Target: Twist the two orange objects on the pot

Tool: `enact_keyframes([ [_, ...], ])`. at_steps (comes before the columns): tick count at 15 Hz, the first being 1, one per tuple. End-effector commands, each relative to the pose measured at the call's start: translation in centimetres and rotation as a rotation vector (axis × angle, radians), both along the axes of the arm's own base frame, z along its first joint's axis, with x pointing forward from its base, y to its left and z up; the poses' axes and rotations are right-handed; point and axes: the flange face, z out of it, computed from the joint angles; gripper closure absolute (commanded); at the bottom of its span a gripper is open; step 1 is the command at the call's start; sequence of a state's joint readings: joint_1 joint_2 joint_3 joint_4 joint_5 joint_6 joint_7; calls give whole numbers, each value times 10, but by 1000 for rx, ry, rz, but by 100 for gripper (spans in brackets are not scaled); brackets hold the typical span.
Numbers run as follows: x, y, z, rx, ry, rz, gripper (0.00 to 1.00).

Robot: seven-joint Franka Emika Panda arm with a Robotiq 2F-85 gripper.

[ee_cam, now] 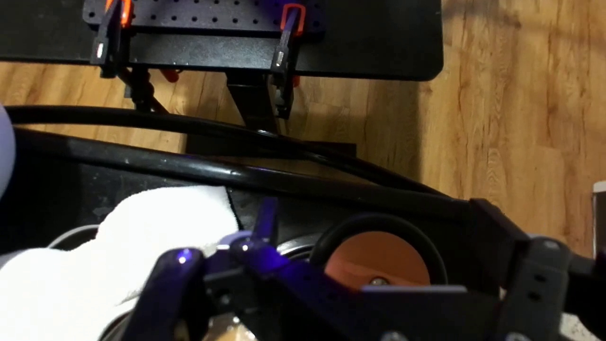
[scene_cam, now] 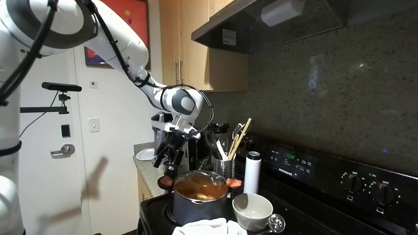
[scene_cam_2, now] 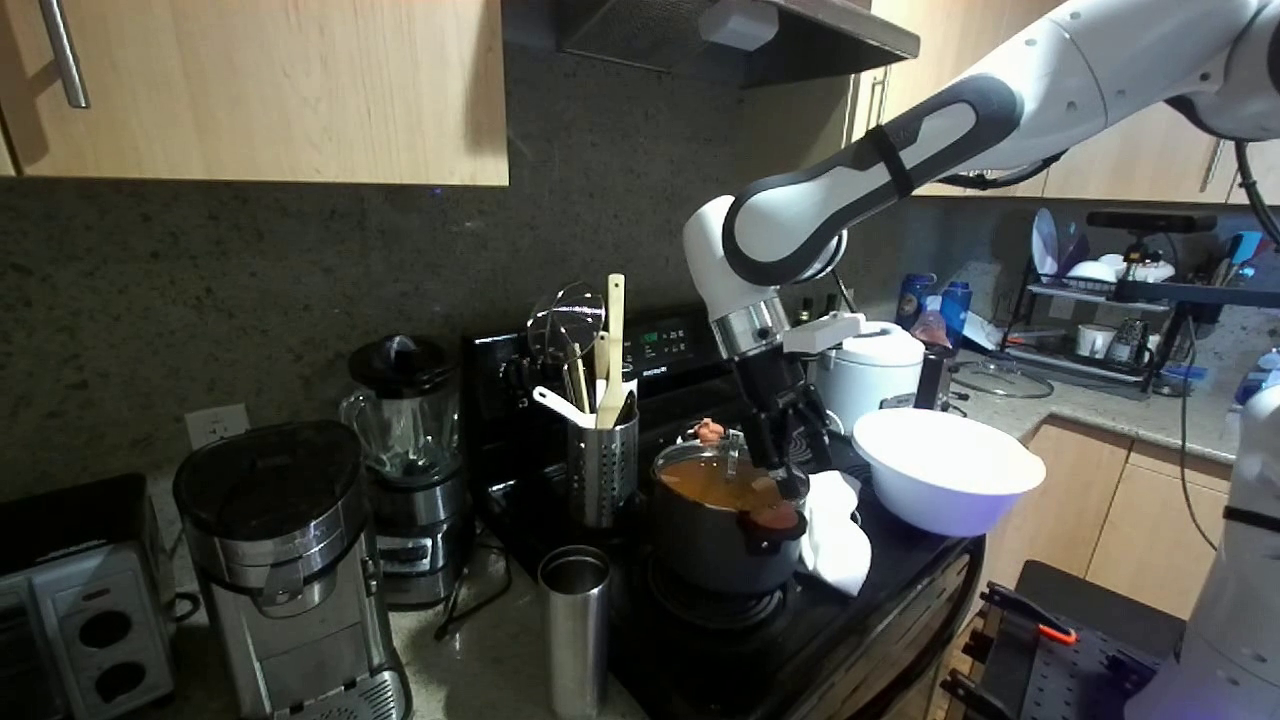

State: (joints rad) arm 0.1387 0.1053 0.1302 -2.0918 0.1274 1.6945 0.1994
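The dark pot (scene_cam: 200, 210) (scene_cam_2: 705, 555) stands on the stove under a glass lid with amber contents beneath. Two orange objects sit at its black handles. The handle piece on the door side (scene_cam: 166, 181) also shows in an exterior view (scene_cam_2: 773, 516) and as an orange disc with a screw in the wrist view (ee_cam: 378, 258). The other orange piece (scene_cam: 234, 182) (scene_cam_2: 709, 430) is at the opposite handle. My gripper (scene_cam: 168, 160) (scene_cam_2: 802, 472) (ee_cam: 377, 210) is open, pointing down above the door-side orange piece, with its fingers spread to both sides of it. Gripper parts hide the disc's lower half in the wrist view.
A white towel (scene_cam: 209, 227), a pale bowl (scene_cam: 253, 210), a slotted spoon (scene_cam: 276, 224) and a white bottle (scene_cam: 252, 174) crowd the pot. A utensil holder (scene_cam_2: 603, 470) stands behind. A large white bowl (scene_cam_2: 948, 470) and steel tumbler (scene_cam_2: 575, 630) flank it. A range hood (scene_cam: 248, 26) hangs above.
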Motion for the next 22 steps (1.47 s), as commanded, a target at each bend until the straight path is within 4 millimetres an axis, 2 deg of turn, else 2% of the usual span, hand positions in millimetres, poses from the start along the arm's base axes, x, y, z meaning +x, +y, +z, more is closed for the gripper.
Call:
enact_keyframes([
  [1,-12,1,5,-57,-44,-185,0],
  [5,-21,7,5,-95,-109,-379,0],
  [13,-27,10,5,-182,-297,-752,0],
  [20,-28,2,-4,-372,-447,-1047,0],
  [22,-30,3,-8,-429,-445,-1089,0],
])
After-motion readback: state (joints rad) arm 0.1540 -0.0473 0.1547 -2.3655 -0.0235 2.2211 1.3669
